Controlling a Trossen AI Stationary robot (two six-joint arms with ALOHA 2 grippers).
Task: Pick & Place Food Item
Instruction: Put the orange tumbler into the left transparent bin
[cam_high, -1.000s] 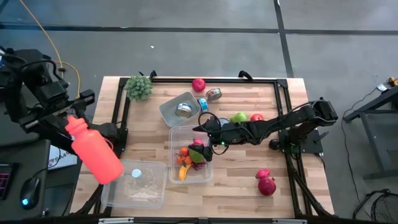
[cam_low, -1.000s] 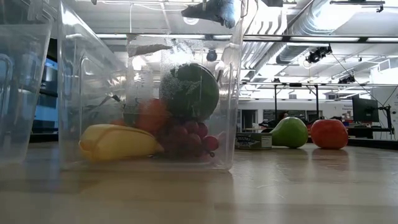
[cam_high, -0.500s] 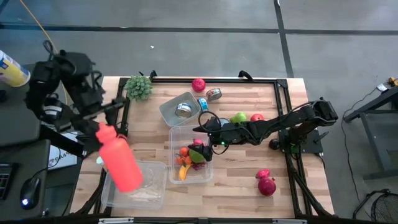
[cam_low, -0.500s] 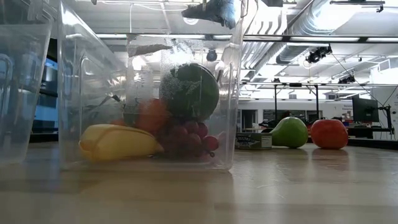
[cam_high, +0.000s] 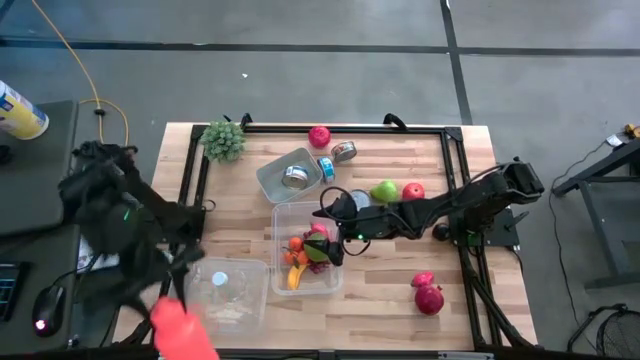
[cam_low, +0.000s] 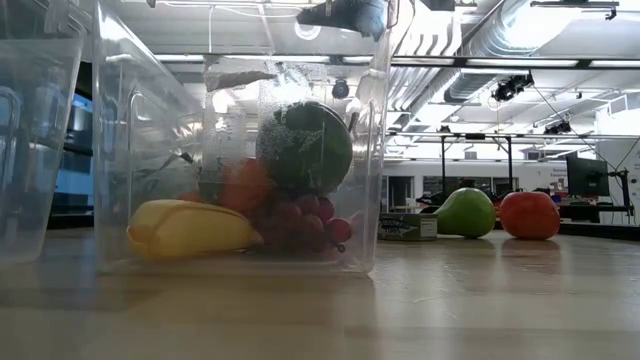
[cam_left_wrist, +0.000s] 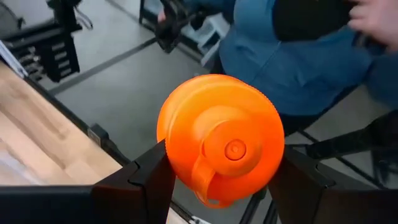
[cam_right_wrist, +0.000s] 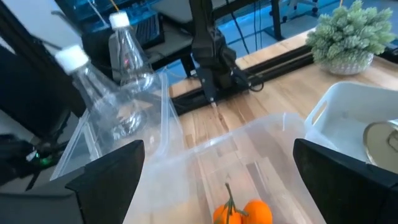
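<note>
Fruit fills the clear bin (cam_high: 305, 252) at the middle of the worktop (cam_high: 380, 300): one banana (cam_low: 190, 228), a cluster of red grapes (cam_low: 305, 222), tangerines and a dark green round fruit (cam_low: 305, 145) show through its wall. The right gripper (cam_high: 322, 245) hangs over this bin with its fingers spread apart and nothing between them. Just beyond the bin's far right corner lie one green pear (cam_high: 384, 190) and one red apple (cam_high: 413, 190), side by side. Two dark red pomegranates (cam_high: 427, 292) sit touching near the worktop's right front corner, and another red fruit (cam_high: 319, 136) rests by the far edge. One grey tray (cam_high: 287, 175) near the far edge holds a tin, with two more tins (cam_high: 336, 158) just beside it. One green plant ball (cam_high: 224, 140) marks the far left corner. A second clear bin (cam_high: 220, 295) at the front left holds a plastic bottle. The left gripper (cam_left_wrist: 217, 186), off the front left corner, is clamped on an orange bottle (cam_left_wrist: 221, 137).
</note>
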